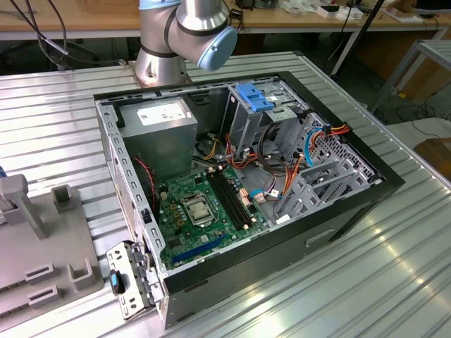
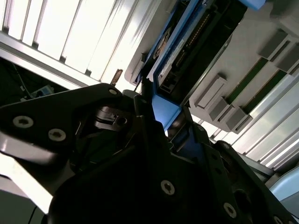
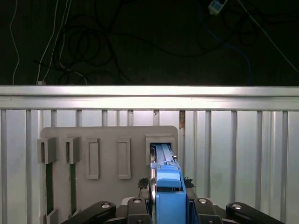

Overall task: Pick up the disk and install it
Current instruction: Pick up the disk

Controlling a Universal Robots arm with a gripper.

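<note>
Jaws are clamped on the disk (image 3: 167, 186), one on each flat side, gripping it by the blue-railed end nearest the camera in the first wrist view. We see the disk standing on edge, with its other end sitting in a slot of the grey holder (image 3: 107, 140), beside a row of similar slots. That grey holder lies on the ribbed metal desk (image 3: 233, 154). Over in the exterior view, the open computer case (image 1: 338, 204) sits on the same desk, with the grey holder off to the exterior view's left of it and the arm's base (image 1: 158, 63) at the case's far side.
</note>
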